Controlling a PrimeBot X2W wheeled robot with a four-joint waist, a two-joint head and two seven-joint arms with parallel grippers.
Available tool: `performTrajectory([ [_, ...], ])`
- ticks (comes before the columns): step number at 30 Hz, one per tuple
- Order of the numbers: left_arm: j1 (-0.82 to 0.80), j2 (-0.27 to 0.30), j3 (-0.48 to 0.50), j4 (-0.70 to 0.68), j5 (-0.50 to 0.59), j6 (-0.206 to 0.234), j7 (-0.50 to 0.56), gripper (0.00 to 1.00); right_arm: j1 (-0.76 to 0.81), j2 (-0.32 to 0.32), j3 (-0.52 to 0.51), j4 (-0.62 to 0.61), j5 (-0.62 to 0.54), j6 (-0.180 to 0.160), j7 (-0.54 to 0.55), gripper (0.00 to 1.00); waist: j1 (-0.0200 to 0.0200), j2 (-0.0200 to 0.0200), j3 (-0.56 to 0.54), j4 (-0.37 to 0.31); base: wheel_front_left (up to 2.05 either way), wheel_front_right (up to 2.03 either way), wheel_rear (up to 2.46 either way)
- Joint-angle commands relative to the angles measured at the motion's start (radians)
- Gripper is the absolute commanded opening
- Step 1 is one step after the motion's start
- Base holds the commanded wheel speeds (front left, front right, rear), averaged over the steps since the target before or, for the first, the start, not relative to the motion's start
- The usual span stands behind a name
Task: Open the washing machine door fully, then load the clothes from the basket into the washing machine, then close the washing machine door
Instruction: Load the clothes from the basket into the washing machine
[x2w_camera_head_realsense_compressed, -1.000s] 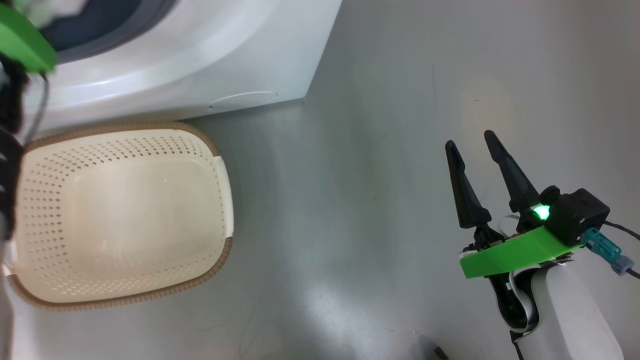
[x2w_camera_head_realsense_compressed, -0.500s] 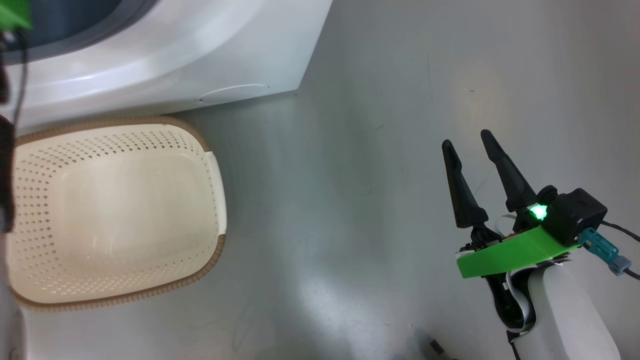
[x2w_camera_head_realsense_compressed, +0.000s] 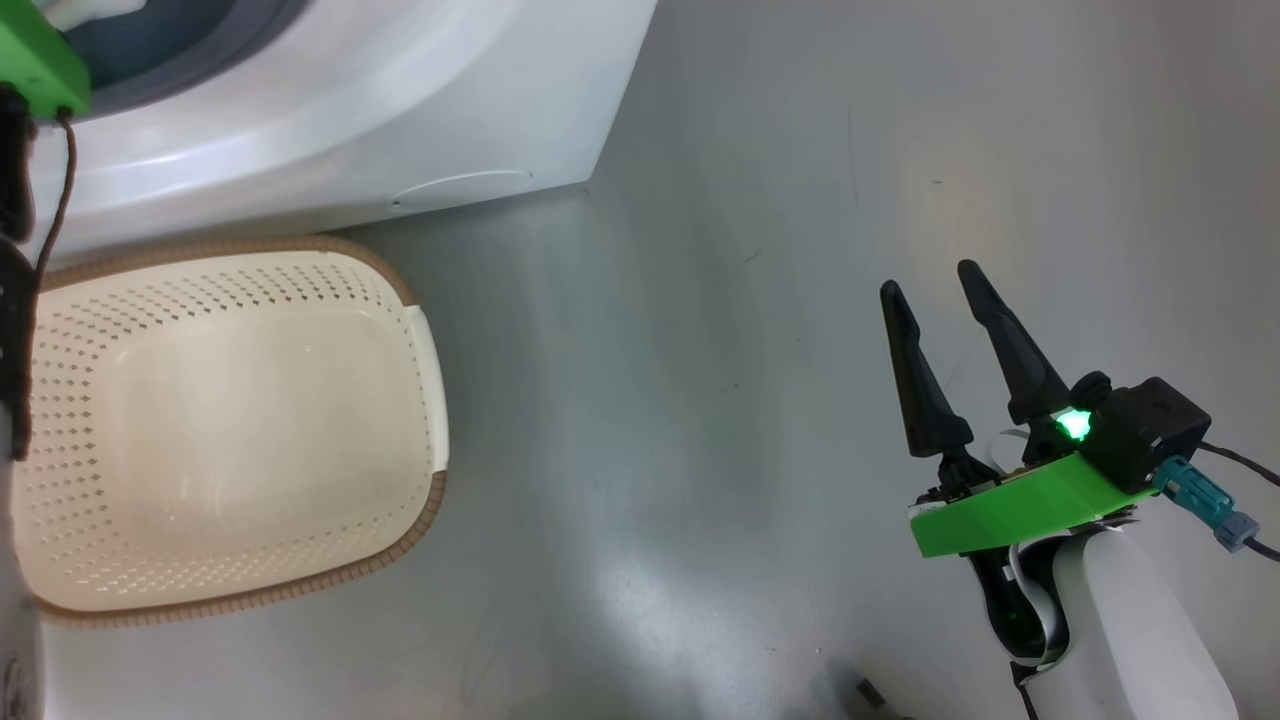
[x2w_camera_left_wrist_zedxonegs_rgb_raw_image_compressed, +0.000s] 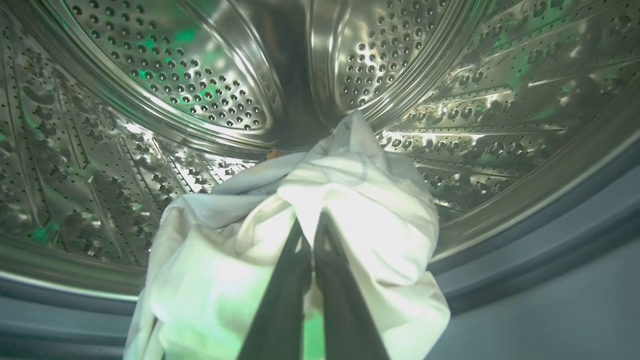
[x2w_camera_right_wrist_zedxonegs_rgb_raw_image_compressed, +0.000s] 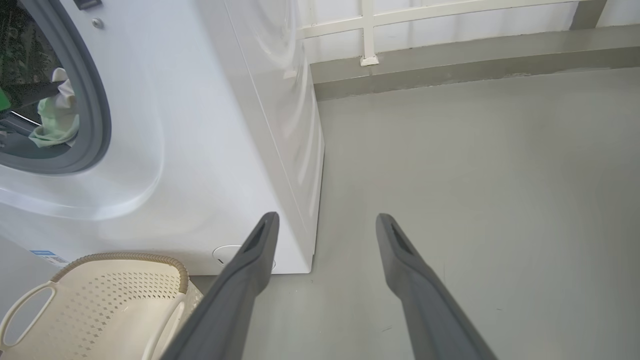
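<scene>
Hanging from the clamped-shut left gripper (x2w_camera_left_wrist_zedxonegs_rgb_raw_image_compressed: 312, 222), the clothes (x2w_camera_left_wrist_zedxonegs_rgb_raw_image_compressed: 360, 200) could be dropped on the gasket (x2w_camera_left_wrist_zedxonegs_rgb_raw_image_compressed: 540, 230) below it if released early.

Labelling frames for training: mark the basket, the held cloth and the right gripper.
basket (x2w_camera_head_realsense_compressed: 230, 420): head view, bare inner floor.
cloth (x2w_camera_left_wrist_zedxonegs_rgb_raw_image_compressed: 360, 200): left wrist view, bunched top above the jaws.
right gripper (x2w_camera_head_realsense_compressed: 928, 277): head view, midway between fingertips.

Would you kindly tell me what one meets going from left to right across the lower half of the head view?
basket → floor → right gripper, open
</scene>
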Motion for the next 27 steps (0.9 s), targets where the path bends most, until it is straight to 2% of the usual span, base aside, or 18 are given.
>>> performTrajectory([
  [1, -0.024, 0.041, 0.005, 0.008, 0.007, -0.003, -0.004, 0.36, 0.003, 0.002, 0.02, -0.022, 0.01, 0.002, -0.005, 1.0, 0.0, -0.0001, -0.001, 0.001, 0.0, 0.0, 0.0],
  [3, -0.033, 0.04, 0.004, 0.03, 0.004, -0.005, -0.005, 0.88, 0.003, 0.002, 0.019, -0.023, 0.009, 0.002, -0.005, 1.0, 0.0, -0.0001, -0.001, 0.003, 0.0, 0.0, 0.0],
  [4, -0.036, 0.039, 0.004, 0.039, 0.0, -0.006, -0.005, 1.0, 0.003, 0.002, 0.019, -0.023, 0.009, 0.002, -0.005, 1.0, 0.0, -0.0001, -0.001, 0.003, 0.0, 0.0, 0.0],
  [16, -0.028, 0.031, 0.01, 0.041, -0.028, -0.026, -0.005, 1.0, 0.003, -0.002, 0.011, -0.023, 0.005, 0.002, -0.005, 1.0, 0.0, -0.0001, -0.005, 0.015, 0.0, 0.0, 0.0],
  [27, 0.113, -0.003, 0.088, -0.187, -0.072, -0.041, -0.005, 1.0, 0.006, -0.02, 0.001, -0.022, 0.002, 0.002, -0.005, 1.0, 0.0, -0.0001, -0.024, 0.046, 0.0, 0.0, 0.0],
])
